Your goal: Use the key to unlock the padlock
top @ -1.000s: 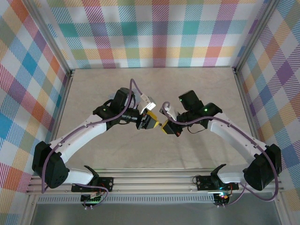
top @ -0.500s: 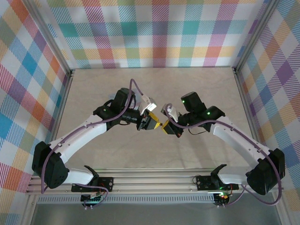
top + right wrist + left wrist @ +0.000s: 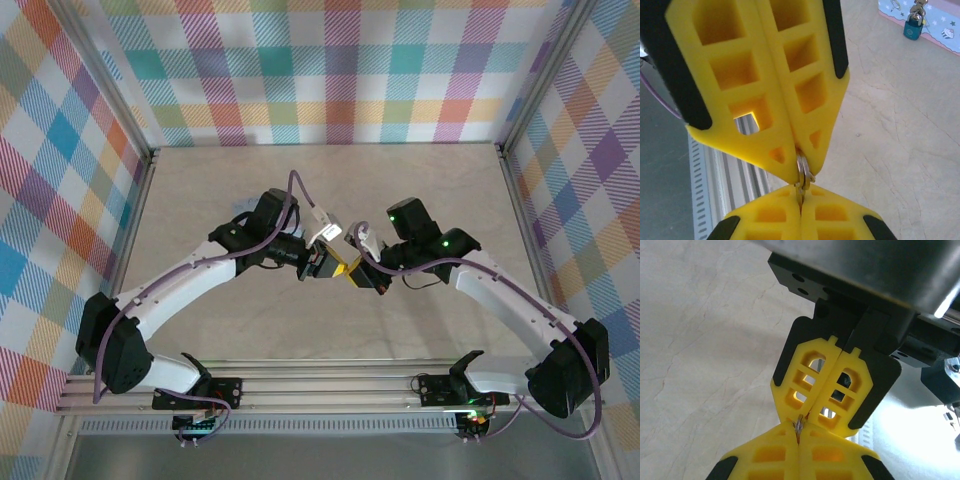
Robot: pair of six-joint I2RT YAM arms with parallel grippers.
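Padlock, blue body with a small metal shackle, stands on pale-blue tin, well beyond left gripper. Left gripper and right gripper meet tip to tip mid-table, the ribbed yellow fingers of both pinched tight on thin silvery key. Looks like a handover to regrip.

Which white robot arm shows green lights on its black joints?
The right white arm: two green lights glow near its wrist; the left arm's joints show just one small one.

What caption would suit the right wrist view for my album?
Left claw and right claw, both shut, pinch the key tip to tip; padlock sits beyond.
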